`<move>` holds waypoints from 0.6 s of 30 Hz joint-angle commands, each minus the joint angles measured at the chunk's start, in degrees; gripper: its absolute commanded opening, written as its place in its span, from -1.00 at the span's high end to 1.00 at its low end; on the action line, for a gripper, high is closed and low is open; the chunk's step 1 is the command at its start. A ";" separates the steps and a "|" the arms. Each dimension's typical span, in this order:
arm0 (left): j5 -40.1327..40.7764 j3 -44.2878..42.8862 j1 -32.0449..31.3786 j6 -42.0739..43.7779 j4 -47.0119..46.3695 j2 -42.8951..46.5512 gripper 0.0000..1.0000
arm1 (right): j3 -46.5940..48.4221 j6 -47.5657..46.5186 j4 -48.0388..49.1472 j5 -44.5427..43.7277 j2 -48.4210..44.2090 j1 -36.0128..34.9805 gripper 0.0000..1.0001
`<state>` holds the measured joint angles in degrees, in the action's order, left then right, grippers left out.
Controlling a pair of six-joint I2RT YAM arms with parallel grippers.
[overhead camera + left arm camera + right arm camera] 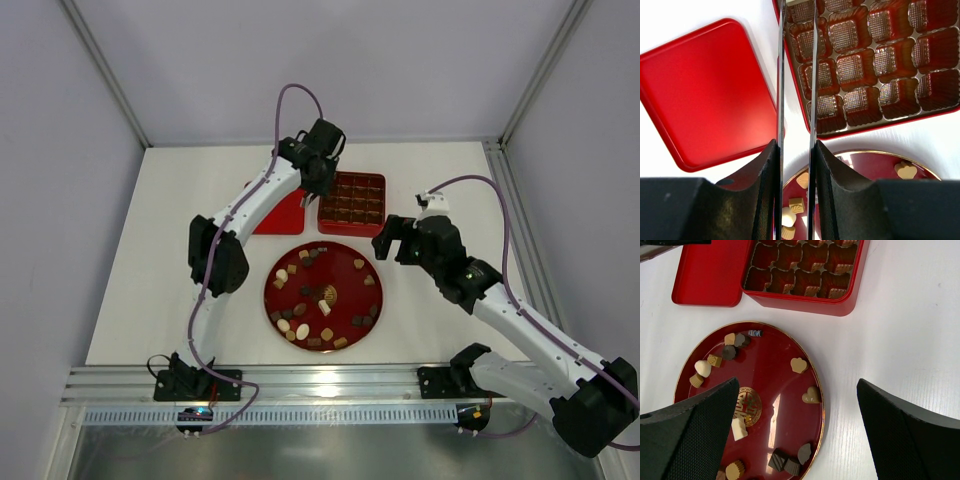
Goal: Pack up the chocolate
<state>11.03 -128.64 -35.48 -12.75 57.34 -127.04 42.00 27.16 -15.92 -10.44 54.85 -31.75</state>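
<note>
On the table, a red lid is laid flat at the left. Beside it, the left gripper is held above the box's left edge; its fingers are parted by a narrow gap, and a pale piece is seen between them. The chocolate is scattered on the plate, mostly near its rim, just in front of the box. At the right, the right gripper is spread wide over the plate's right side, and nothing is gripped.
</note>
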 commanded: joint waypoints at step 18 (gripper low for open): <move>2.16 -0.74 0.24 1.94 -2.59 0.48 0.21 | -0.25 0.18 1.24 -0.99 -0.97 0.19 -0.99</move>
<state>12.03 -128.64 -35.48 -11.55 56.77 -127.13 42.00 27.16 -15.92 -10.46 54.85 -31.75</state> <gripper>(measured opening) 0.396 0.996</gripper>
